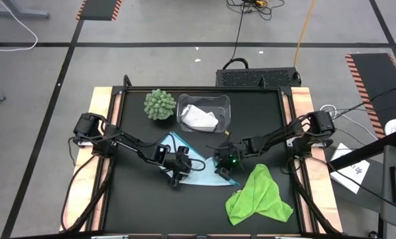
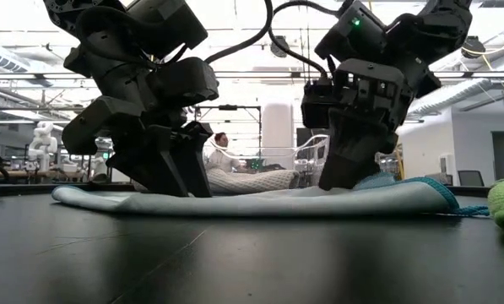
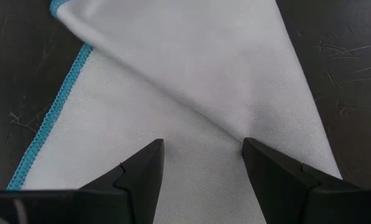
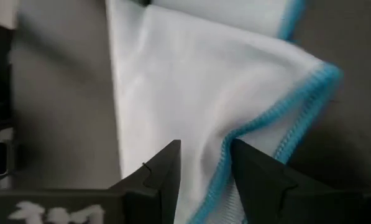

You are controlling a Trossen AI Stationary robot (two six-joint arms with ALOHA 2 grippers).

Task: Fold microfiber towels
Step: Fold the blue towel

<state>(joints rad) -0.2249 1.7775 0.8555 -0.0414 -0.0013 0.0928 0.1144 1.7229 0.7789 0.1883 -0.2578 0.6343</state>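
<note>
The light blue towel (image 1: 192, 158) lies folded into a triangle at the table's middle, flat on the black top. My left gripper (image 1: 178, 176) stands open over its left part, a fold ridge (image 3: 197, 118) running between its fingers. My right gripper (image 1: 225, 171) is partly open over the towel's right end. The lime green towel (image 1: 259, 196) lies crumpled near the front right. The white towel (image 1: 199, 117) sits in the clear bin (image 1: 221, 101) at the back. My left gripper's two spread fingertips (image 3: 153, 152) come down slanting from the left onto the towel's flat top layer; nothing is pinched between them. My right gripper has its two fingers apart at the towel's blue-hemmed edge (image 4: 225, 146), slanting down from the right. That end (image 2: 387, 180) is slightly raised; the remainder lies on the table.
A round green spiky ball (image 1: 159, 104) stands at the back left beside the bin. Bare black table top lies at the front left. In the low view a person shows in the room beyond the table.
</note>
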